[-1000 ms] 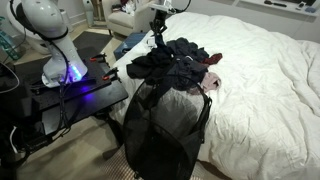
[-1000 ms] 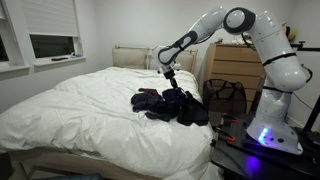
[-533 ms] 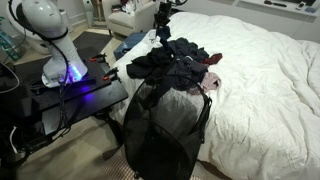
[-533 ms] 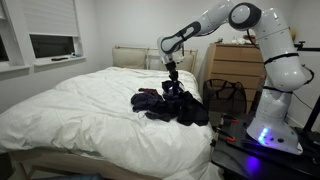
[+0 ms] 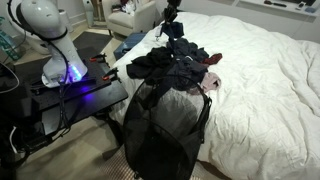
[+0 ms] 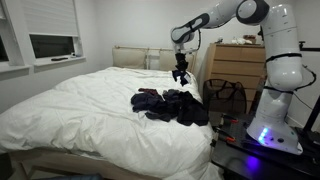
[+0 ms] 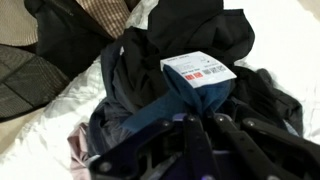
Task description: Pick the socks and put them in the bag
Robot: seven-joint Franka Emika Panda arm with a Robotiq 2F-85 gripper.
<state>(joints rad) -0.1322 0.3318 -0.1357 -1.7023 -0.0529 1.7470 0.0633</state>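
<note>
The gripper (image 6: 181, 74) is clamped on a navy sock (image 7: 165, 100) bearing a paper label, which hangs limp above the dark pile of clothes (image 6: 168, 105) on the soft white duvet (image 6: 80, 110). The pick looks made. Next comes the carry to the black mesh bag (image 5: 160, 125), releasing over its floppy mouth.

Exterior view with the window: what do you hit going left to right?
Left to right: window → pile of clothes → bag → robot base. The claw, shut on a sock, hangs above the pile, so it gets no slot of its own.
</note>
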